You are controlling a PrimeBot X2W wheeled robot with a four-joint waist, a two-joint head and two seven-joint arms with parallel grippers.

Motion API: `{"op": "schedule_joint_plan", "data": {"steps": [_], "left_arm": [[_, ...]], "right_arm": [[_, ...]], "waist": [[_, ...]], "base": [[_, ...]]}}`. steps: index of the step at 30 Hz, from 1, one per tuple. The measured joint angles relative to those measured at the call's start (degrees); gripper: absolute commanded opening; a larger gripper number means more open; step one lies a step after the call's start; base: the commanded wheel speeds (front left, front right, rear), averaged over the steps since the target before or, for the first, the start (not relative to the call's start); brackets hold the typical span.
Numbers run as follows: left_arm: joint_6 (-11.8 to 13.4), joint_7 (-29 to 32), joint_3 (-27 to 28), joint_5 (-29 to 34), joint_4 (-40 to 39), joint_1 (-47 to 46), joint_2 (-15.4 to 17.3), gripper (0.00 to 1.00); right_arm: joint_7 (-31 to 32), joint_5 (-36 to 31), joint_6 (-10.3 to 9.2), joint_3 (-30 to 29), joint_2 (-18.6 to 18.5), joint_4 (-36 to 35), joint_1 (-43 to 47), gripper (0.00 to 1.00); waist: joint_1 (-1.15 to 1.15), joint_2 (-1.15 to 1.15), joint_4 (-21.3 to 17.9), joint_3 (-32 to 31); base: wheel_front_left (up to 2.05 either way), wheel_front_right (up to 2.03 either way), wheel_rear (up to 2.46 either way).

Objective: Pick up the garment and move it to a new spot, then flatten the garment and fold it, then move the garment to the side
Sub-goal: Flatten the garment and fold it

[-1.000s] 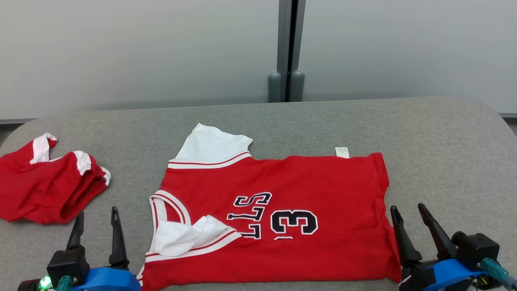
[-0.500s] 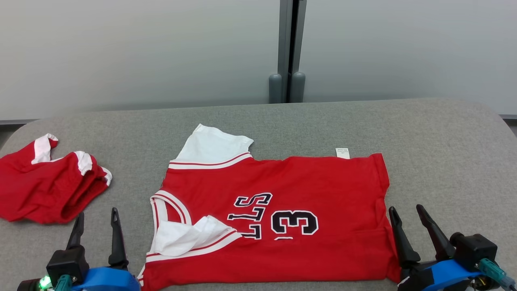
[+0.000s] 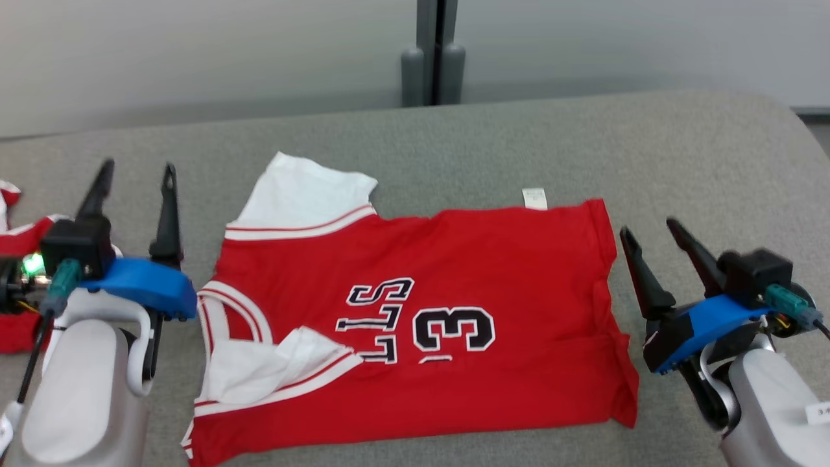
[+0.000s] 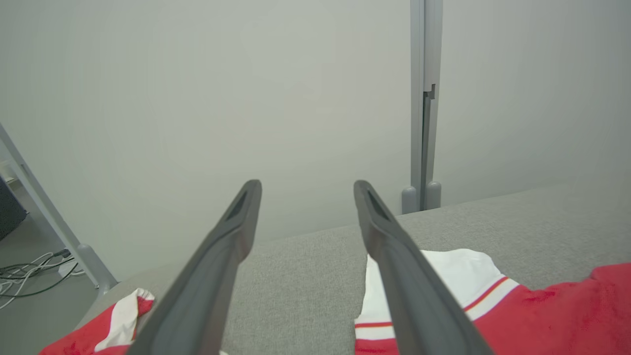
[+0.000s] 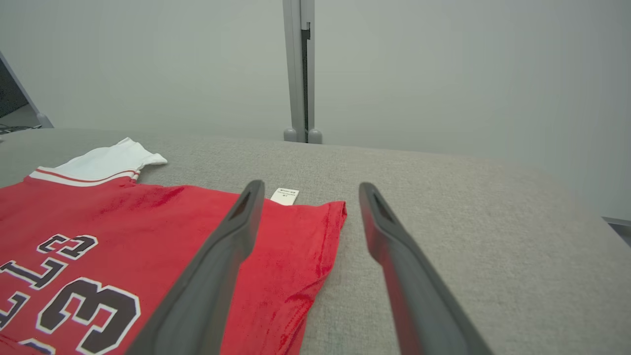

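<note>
the red, white-sleeved cloth jersey (image 3: 454, 259) lies spread on the grey fabric table (image 3: 681, 149). the left gripper (image 3: 137, 166) and right gripper (image 3: 647, 226) flank its ends, fingers apart and empty, likely lining up the fold

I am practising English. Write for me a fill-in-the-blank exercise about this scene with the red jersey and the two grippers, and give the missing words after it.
1. The jersey has a red body, and its far sleeve is ____.
2. The left gripper and the right gripper hold nothing; the jaws of both are ____.
3. The large black digit printed on the jersey is ____.

Missing words: white; open; 3
</note>
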Motion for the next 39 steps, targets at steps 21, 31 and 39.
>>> {"op": "schedule_joint_plan", "data": {"steps": [21,31,39], "left_arm": [[-3.88,25.94,-20.90,-8.05,21.24,-35.61,6.80,1.00],[-3.88,31.59,-26.63,-13.56,28.46,-40.41,10.03,1.00],[-3.87,30.59,-29.20,-18.07,30.47,-41.47,9.57,0.39]], "right_arm": [[7.75,11.20,0.00,17.35,-6.27,12.33,-28.22,1.00],[4.11,15.55,0.00,23.72,-5.48,15.83,-31.84,1.00],[3.19,18.75,0.00,27.73,-5.34,18.44,-34.27,1.00]], "waist": [[0.01,0.01,-7.66,18.42],[0.00,0.01,-9.93,21.84],[-0.01,0.00,-9.99,22.05]], "base": [[0.00,0.00,0.00],[0.00,0.00,0.00],[0.00,0.00,0.00]]}}
